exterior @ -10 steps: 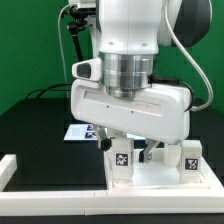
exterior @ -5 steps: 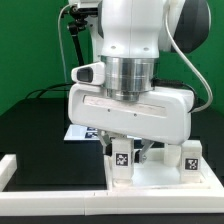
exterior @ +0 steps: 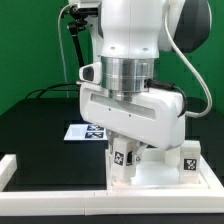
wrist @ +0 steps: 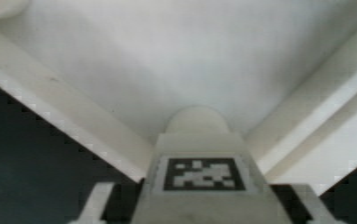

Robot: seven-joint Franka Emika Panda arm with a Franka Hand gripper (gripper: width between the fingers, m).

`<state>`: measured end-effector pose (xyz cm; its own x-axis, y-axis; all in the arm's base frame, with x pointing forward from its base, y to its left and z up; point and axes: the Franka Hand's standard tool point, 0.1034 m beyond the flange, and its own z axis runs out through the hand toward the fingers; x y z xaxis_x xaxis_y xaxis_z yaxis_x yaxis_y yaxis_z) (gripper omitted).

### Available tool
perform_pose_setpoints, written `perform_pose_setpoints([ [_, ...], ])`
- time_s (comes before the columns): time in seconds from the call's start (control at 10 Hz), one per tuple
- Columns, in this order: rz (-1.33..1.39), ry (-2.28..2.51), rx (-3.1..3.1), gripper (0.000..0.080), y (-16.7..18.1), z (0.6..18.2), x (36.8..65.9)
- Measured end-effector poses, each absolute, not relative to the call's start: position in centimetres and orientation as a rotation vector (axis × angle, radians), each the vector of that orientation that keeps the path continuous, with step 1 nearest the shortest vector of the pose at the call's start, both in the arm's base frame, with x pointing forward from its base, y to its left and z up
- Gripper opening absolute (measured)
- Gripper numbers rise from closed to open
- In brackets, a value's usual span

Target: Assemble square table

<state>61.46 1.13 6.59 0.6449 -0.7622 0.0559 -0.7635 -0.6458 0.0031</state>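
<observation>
The white square tabletop lies at the exterior view's lower right, against the border rails. My gripper is shut on a white tagged leg that stands upright on the tabletop's near-left corner. A second tagged leg stands upright at the right corner. In the wrist view the held leg sits between my two fingers, with the tabletop beyond it. The other legs are hidden behind the arm.
The marker board lies on the black table behind the tabletop. White border rails run along the exterior view's left and front. A green wall stands behind.
My hand has turned about its vertical axis and closed on the leg. More of the marker board now shows. The leg stays at the same corner.
</observation>
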Motion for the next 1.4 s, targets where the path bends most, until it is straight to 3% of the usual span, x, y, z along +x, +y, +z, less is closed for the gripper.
perform_pose_setpoints([
  [0.6, 0.095, -2.507, 2.12, 0.0284, 0.6, 6.3, 62.4],
  [0.9, 0.074, -2.691, 1.944, 0.0284, 0.5, 6.3, 62.4],
  [1.0, 0.078, -2.661, 1.983, 0.0411, 0.5, 6.2, 62.4],
  [1.1, 0.092, -2.585, 2.073, 0.0411, 0.5, 6.3, 62.4],
  [1.2, 0.112, -2.392, 2.282, 0.0557, 0.7, 6.5, 62.5],
  [1.3, 0.126, -2.199, 2.449, 0.0624, 0.8, 6.6, 62.6],
  [1.4, 0.123, -1.928, 2.632, 0.0643, 1.1, 6.5, 62.3],
])
